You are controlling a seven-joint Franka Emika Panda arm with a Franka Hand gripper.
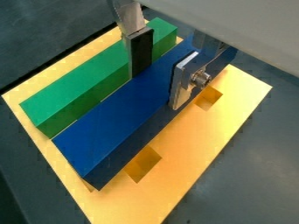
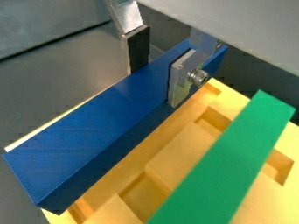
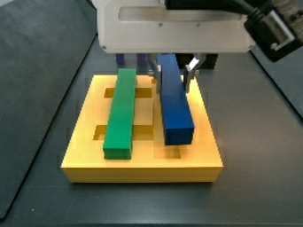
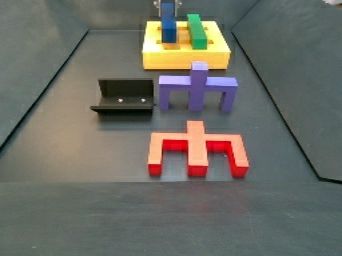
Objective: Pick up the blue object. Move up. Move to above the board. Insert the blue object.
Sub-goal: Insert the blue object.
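I have the gripper (image 1: 163, 63) over the far end of the board (image 1: 222, 114), its flat silver plates closed narrowly on the blue object (image 1: 128, 122), one finger on each long side of the bar near the end that sits toward the upper centre of both wrist views. In a side view the blue object (image 3: 175, 105) runs from under the white wrist housing at the top of the frame down toward the lower right of the board (image 3: 142, 164), parallel to the green bar (image 3: 120, 111) that lies beside it on the left. That alignment is what my next move turns on: the bar's long axis matches the board's long grooves, and it sits directly beneath the gripper (image 3: 175, 69), so I judge the remaining motion to be straight down, or a release if it is already seated; I cannot tell from these views whether its underside has bottomed out. The bar looks a deep, even blue, straight, square in section, with crisp edges and a faintly textured top face (image 2: 100, 144). In the wider side view the board (image 4: 187, 57) stands at the top centre, well apart from the fixture (image 4: 123, 98), the purple forked block (image 4: 198, 88) and a red forked block (image 4: 198, 152) lower in the frame.
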